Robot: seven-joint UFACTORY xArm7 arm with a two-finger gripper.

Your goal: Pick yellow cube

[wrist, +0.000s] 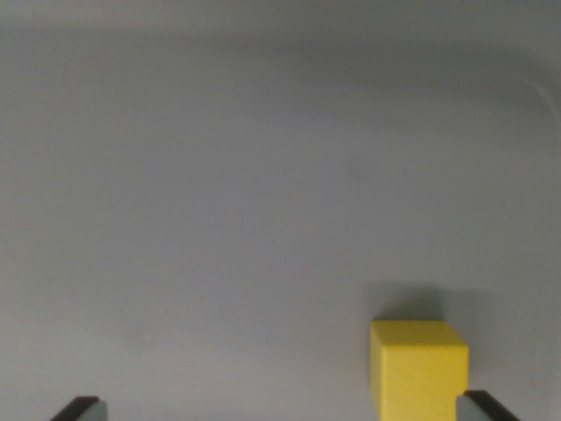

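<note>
Cube (417, 368): yellow, plain faces, on grey table (263, 175), just beside one fingertip (485, 407). Gripper (280, 409): jaws spread wide, holding nothing.

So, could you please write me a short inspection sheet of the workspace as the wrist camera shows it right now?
Surface: plain grey table, bare apart from one block; a faint edge shows at the wrist view's upper right.
Job's things: yellow cube resting on the table at the lower right of the wrist view, uncovered, casting a shadow behind it.
Clutter: nothing seen.
Grippers: gripper open, only the tips of the two fingers showing at the bottom edge; the cube sits just inside the finger on the wrist view's right, off centre, not gripped.
Cables: nothing seen.
Surroundings: nothing seen beyond the table.
</note>
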